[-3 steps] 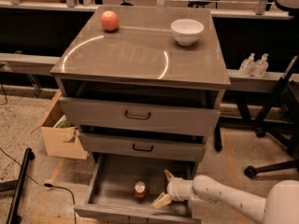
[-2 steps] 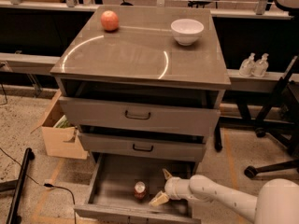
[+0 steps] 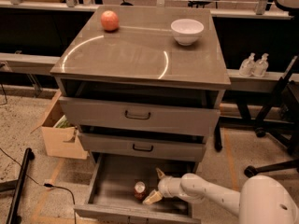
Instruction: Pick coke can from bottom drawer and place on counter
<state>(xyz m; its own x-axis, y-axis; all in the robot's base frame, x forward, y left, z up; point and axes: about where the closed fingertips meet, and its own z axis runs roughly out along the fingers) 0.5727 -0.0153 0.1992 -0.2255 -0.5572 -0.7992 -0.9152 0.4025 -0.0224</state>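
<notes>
Over the last second I've eased the gripper (image 3: 156, 186) a little closer to the coke can (image 3: 139, 188), which has not moved: it stands upright on the floor of the open bottom drawer (image 3: 112, 185), near the front and a bit right of the middle. That small closing of the gap tells me I'm in the approach, with the grasp not yet made and the lift and the carry up to the counter (image 3: 135, 55) all ahead. The two fingers are spread apart, holding nothing, one tip (image 3: 160, 173) up at about 12 o'clock from the gripper's centre and the other down at 8, so the mouth faces the can at 9 o'clock. The can sits just beside the opening, apart from both fingers as far as I can see. The arm comes in from 4 o'clock, reaching over the drawer's right side and slanting down into it, under the front of the middle drawer (image 3: 140, 146). Up top, an orange fruit (image 3: 110, 20) sits at the counter's 11 o'clock corner and a white bowl (image 3: 187, 31) at 1 o'clock.
</notes>
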